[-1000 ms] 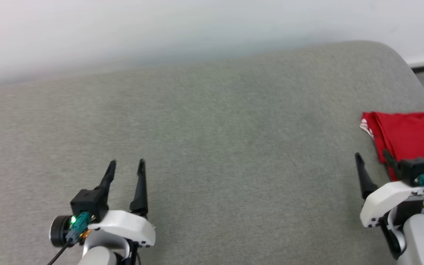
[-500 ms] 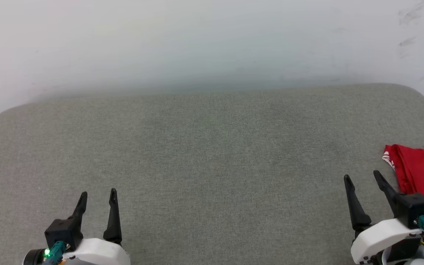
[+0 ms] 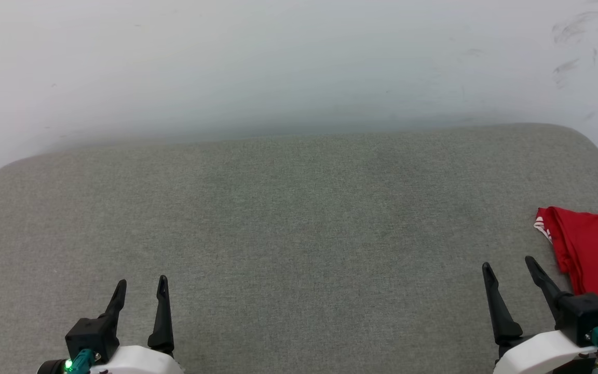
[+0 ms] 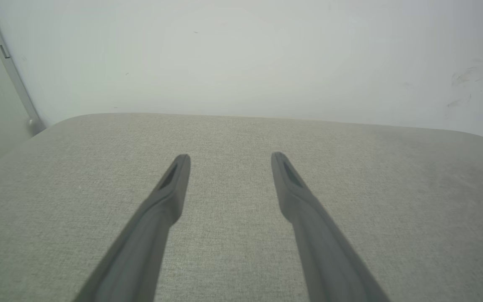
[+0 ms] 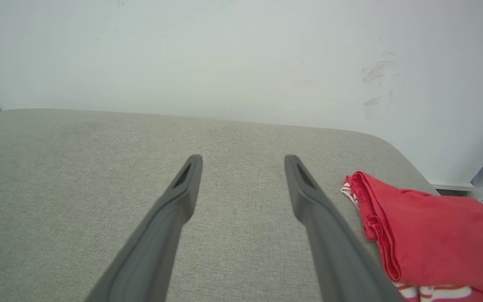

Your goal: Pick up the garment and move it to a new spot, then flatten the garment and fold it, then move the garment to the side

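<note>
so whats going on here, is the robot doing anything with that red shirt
Nothing is being held at this moment. The left claw and the right claw are both open and empty over a grey padded surface. The red jersey lies bunched or folded at the surface's right edge, just to the right of the right claw. It looks set aside, so the folding job is probably about done.
</note>
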Tool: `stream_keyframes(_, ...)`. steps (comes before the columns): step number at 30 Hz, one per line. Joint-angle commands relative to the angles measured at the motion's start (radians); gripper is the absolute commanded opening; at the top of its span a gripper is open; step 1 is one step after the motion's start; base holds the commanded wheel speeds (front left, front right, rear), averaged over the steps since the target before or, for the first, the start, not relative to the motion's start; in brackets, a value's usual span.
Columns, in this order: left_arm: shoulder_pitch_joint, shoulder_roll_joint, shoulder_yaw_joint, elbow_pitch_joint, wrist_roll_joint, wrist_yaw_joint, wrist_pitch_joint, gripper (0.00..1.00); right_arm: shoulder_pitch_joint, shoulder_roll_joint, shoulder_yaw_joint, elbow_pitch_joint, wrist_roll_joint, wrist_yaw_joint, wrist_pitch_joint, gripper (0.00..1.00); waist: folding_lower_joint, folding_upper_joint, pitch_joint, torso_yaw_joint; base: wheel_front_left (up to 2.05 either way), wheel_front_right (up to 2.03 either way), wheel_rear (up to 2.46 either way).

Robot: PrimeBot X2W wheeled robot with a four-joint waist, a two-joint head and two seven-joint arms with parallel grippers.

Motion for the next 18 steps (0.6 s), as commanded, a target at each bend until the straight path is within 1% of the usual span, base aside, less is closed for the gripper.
stream_keyframes(1,0.002,-0.004,0.005,0.002,0.004,-0.006,-0.007,1.0,0.01,0.005,0.002,-0.006,0.0,-0.001,0.002,1.0,0.0002,0.0,0.001,0.0,0.0,0.0,0.0)
stream_keyframes(10,-0.01,-0.007,0.01,0.012,0.005,-0.02,-0.007,1.0,0.005,0.006,0.01,-0.008,0.007,-0.001,0.001,1.0,0.0002,0.0,0.004,0.0,0.0,0.0,0.0)
stream_keyframes(11,-0.004,-0.006,0.007,0.011,0.001,-0.018,0.0,0.0,0.0,0.002,0.009,-0.002,0.004,0.0,0.003,0.0,0.0002,-0.0001,0.004,0.0,0.0,0.0,0.0)
stream_keyframes(13,0.004,-0.016,0.002,0.027,0.0,-0.017,0.002,0.0,0.005,0.002,0.01,0.016,0.004,0.0,0.004,0.0,0.0002,0.0,0.004,0.0,0.0,0.0,0.0)
stream_keyframes(15,0.002,-0.023,0.011,0.026,-0.03,-0.026,0.011,0.0,0.002,0.002,0.012,0.02,0.043,0.0,0.002,0.0,0.0002,0.0,0.005,0.001,0.0,0.0,0.0)
stream_keyframes(16,0.002,-0.023,0.011,0.026,-0.03,-0.026,0.011,0.0,0.002,0.002,0.012,0.02,0.043,0.0,0.002,0.0,0.0002,0.0,0.005,0.001,0.0,0.0,0.0)
stream_keyframes(17,-0.002,-0.03,0.022,0.027,-0.064,-0.035,0.021,0.0,-0.003,0.002,0.01,0.027,0.093,0.0,0.005,0.0,0.0002,0.0,0.006,0.002,0.0,0.0,0.0)
stream_keyframes(18,-0.004,-0.034,0.027,0.028,-0.08,-0.039,0.027,0.0,-0.006,0.002,0.009,0.032,0.116,0.0,0.007,0.0,0.0002,0.0,0.006,0.003,0.0,0.0,0.0)
